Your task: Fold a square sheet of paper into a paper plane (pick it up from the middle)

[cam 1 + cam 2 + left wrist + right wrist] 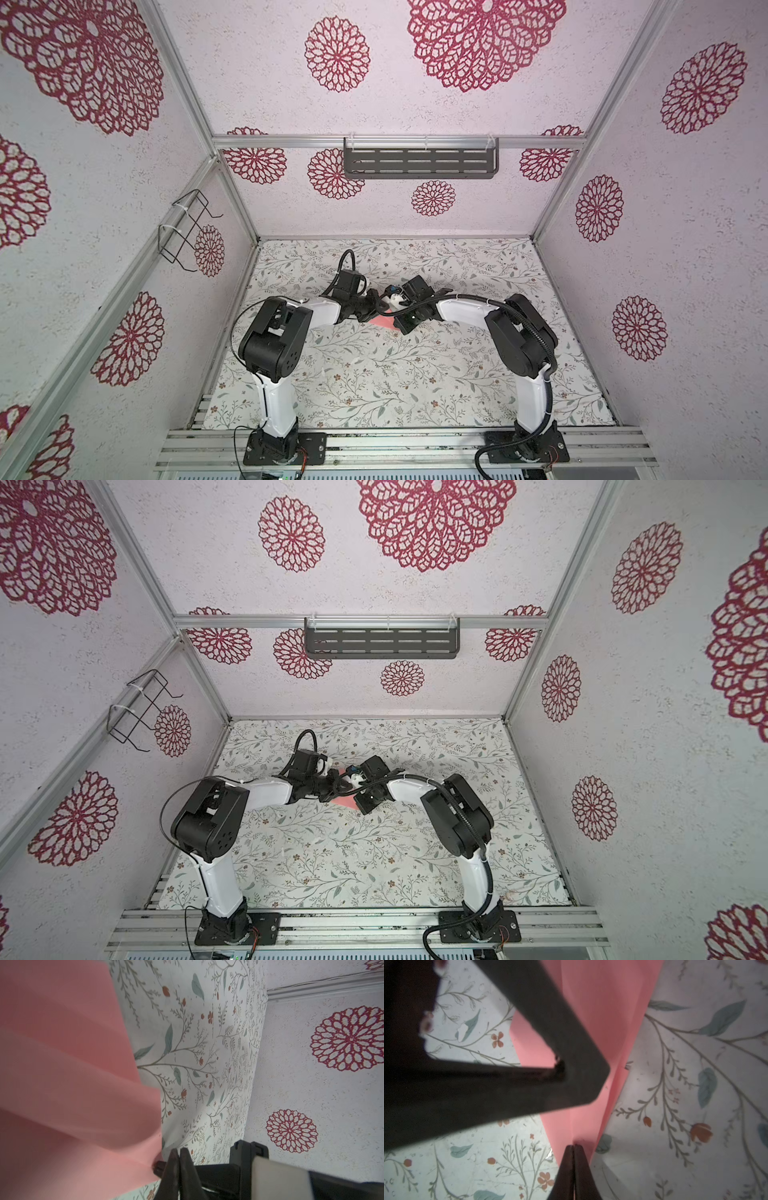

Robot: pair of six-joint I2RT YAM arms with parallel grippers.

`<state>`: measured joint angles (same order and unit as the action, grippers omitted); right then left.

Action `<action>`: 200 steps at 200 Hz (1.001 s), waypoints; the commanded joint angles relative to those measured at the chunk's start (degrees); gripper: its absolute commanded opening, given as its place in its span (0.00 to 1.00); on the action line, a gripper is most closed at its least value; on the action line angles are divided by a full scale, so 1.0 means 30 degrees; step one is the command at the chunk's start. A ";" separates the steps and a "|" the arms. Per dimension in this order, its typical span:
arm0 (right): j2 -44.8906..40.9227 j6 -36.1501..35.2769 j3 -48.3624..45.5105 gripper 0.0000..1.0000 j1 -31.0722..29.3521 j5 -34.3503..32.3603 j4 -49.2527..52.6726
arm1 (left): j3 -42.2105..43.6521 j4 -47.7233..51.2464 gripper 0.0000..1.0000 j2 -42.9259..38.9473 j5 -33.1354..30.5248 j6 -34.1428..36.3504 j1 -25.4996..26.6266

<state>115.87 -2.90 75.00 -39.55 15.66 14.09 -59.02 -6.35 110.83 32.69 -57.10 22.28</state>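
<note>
Both top views: the square sheet of paper point(384, 322) is only a salmon sliver near mid-table point(374, 374), between the left arm point(320, 311) and right arm point(461, 309). Jaws unreadable.

Left wrist: left gripper point(179, 1152) fully closed. The buckled, blurred sheet meets one finger's outer side; pinched or merely touching, cannot tell. Risk: no hold, so the sheet sags.

Right wrist: right gripper point(573, 1148) closed on a thin paper point. A dark blurred frame point(571, 1076) masks the middle. Risk: the small bite slips or tears.
</note>
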 commanded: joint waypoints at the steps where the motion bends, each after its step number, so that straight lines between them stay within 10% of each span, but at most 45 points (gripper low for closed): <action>1: 0.0194 0.0350 -0.0544 0.07 -0.0117 -0.0649 0.0366 | 0.0319 -0.0567 0.06 0.0382 0.0325 0.0096 -0.0014; 200: 0.0340 0.0297 -0.0545 0.07 -0.0117 -0.1119 0.1043 | -0.0548 0.1863 0.32 0.2721 -0.1989 0.3032 -0.2852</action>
<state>115.87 -2.35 74.74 -39.59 15.11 12.99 -61.60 -4.05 116.16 31.88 -49.67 16.91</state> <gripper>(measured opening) 0.073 0.316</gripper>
